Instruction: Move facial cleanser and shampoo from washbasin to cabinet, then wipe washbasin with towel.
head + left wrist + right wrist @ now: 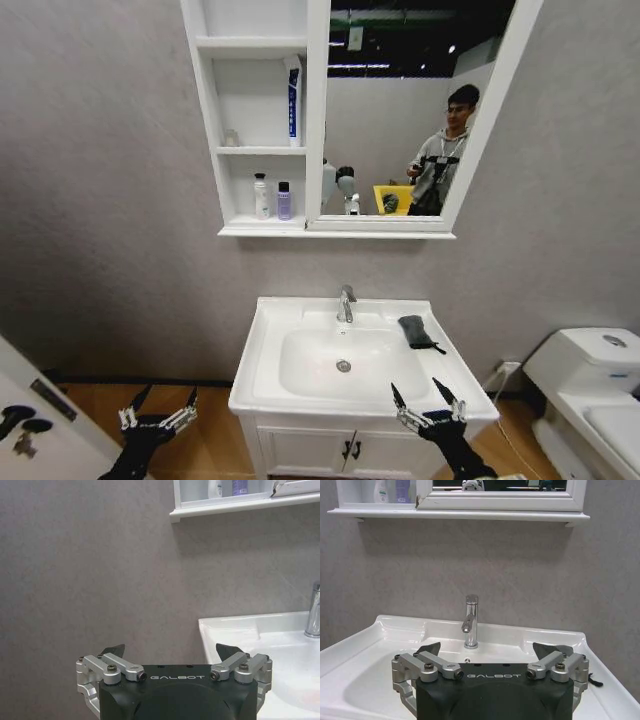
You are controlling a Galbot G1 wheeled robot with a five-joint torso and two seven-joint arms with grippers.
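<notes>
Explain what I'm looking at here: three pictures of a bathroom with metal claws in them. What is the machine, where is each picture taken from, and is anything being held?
This is a wheeled robot with two arms. The wide picture comes from its head camera, looking down at the washbasin. The other two come from cameras on its wrists, each looking past its own claw. The left gripper hangs beside the basin, the right gripper over its front edge. Both have their fingers spread open and hold nothing. A dark towel lies on the basin rim, to the right of the faucet. Two small bottles already stand on the bottom shelf of the cabinet beside the mirror.
</notes>
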